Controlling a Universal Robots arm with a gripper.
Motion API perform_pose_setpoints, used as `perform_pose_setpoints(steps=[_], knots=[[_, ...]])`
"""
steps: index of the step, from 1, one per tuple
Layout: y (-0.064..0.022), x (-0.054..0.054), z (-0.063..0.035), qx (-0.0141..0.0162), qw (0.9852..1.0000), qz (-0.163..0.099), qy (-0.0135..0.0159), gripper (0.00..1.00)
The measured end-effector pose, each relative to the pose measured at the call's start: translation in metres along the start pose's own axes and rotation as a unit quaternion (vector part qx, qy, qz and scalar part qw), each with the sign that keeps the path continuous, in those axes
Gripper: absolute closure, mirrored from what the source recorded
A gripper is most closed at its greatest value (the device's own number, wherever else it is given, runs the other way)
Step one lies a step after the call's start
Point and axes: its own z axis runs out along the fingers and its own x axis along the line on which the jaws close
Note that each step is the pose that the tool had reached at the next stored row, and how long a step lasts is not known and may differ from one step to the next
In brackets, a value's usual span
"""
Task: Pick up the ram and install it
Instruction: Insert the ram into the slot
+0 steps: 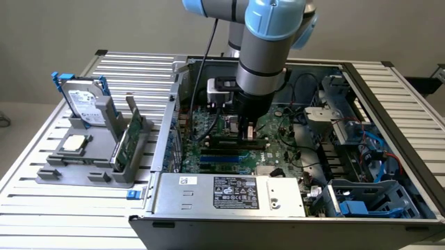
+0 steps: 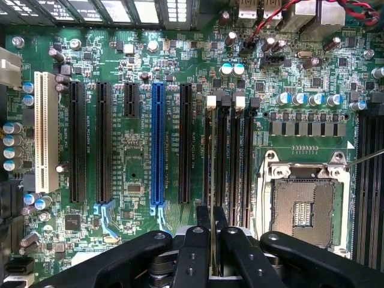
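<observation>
Gripper (image 2: 212, 219) was clamped narrowly on the ram (image 2: 211, 174), held edge-on over the black memory slots (image 2: 234, 156) mid-motherboard (image 2: 138, 150) beside the CPU socket (image 2: 303, 210); risk judged: slight misalignment would jam or bend it under pressing.

Black end effector (image 2: 212, 219), green motherboard (image 2: 138, 156), blue slot (image 2: 158, 144).

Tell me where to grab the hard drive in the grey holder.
Probably best to grip the hard drive by its upper part, across its flat faces, coming down from above. It stands upright with its lower end seated in the grey holder, so only the top is free, between the raised ends of the blue frame.
</observation>
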Motion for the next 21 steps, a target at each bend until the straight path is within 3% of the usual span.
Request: perform_pose_setpoints(steps=[6, 11, 21], knots=[[0.0001, 0.000, -0.0002, -0.0003, 1.0000, 0.000, 0.0000, 0.66], [0.0015, 0.000, -0.0072, -0.0020, 1.0000, 0.000, 0.0000, 0.66], [0.0068, -0.001, -0.0328, -0.0053, 1.0000, 0.000, 0.0000, 0.68]])
